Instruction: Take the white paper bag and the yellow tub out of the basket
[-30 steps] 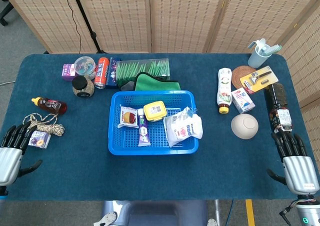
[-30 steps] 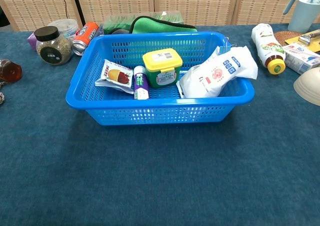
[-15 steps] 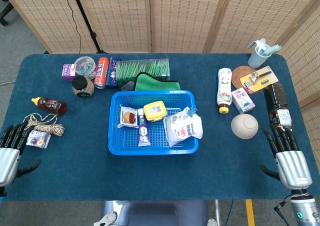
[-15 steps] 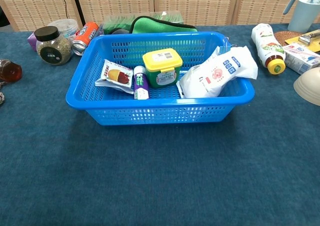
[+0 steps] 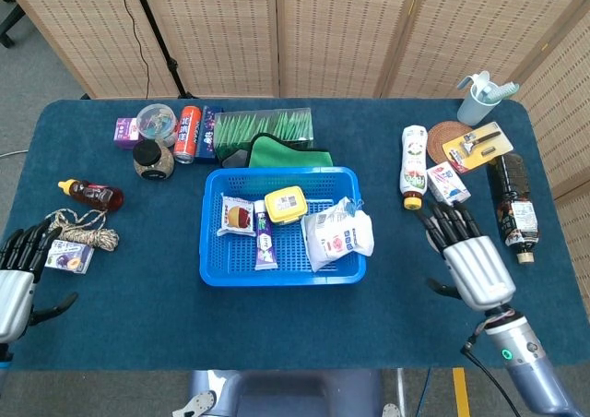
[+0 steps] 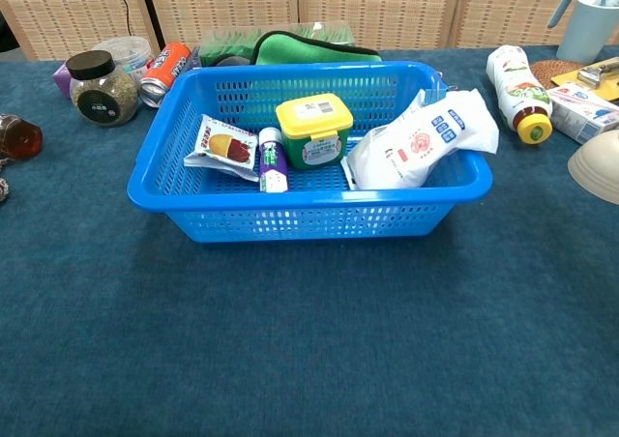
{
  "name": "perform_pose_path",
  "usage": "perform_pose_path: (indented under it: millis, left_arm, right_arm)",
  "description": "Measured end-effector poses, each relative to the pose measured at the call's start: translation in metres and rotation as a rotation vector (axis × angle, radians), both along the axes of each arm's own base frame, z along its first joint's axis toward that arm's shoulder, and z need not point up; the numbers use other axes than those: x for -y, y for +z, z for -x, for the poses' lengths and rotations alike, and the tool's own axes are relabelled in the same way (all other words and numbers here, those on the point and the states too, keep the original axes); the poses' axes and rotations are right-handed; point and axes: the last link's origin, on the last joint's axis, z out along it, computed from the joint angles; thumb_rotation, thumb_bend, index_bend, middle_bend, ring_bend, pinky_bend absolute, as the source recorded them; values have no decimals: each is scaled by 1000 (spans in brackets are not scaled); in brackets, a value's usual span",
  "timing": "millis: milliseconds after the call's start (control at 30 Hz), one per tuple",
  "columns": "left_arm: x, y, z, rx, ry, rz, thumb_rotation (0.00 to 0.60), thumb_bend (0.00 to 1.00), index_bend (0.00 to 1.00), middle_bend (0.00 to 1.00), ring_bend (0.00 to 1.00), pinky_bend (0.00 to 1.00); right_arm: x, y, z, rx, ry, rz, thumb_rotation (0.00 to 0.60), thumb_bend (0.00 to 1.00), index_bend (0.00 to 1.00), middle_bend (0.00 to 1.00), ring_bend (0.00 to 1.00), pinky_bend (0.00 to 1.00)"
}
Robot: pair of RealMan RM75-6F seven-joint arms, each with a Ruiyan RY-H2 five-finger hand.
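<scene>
The white paper bag [image 5: 338, 236] leans in the blue basket's [image 5: 213, 274] right end, the yellow tub [image 5: 285, 205] against its far wall. The right hand [image 5: 467, 256] hovers empty, fingers spread, right of the basket; the left hand [image 5: 17, 280] hovers empty, fingers apart, at the table's [image 5: 138, 325] near left corner.

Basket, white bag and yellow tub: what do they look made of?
Basket: rigid blue plastic, seemingly moulded, with slotted walls. White bag: soft and creased with a slight sheen, so paper or plastic film; hard to tell. Yellow tub: smooth, glossy plastic, printed label on its lid.
</scene>
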Motion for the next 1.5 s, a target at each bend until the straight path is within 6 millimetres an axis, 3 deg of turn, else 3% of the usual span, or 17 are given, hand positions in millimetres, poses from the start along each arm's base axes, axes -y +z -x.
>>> perform_pose_path:
  millis: [200,467,767,1067,1500]
  left_arm:
    - [-3,4,0,5,-3,-16,600,148,0,0,0,0]
    - [-4,7,0,19,-12,-27,600,149,0,0,0,0]
    - [-5,15,-4,44,-14,-39,600,148,0,0,0,0]
    - [-6,17,-3,43,1,-27,600,149,0,0,0,0]
    - [-6,20,0,50,12,-23,600,149,0,0,0,0]
  right_arm:
    - [28,-13,-35,20,2,-60,600,0,0,0,0,0]
    - [46,-45,-83,-30,64,-144,600,0,0,0,0,0]
    - [68,-85,-114,-82,58,-211,600,0,0,0,0,0]
    - [84,-119,-133,-113,23,-245,600,0,0,0,0,0]
    - [99,-142,-137,-282,-104,-214,600,0,0,0,0,0]
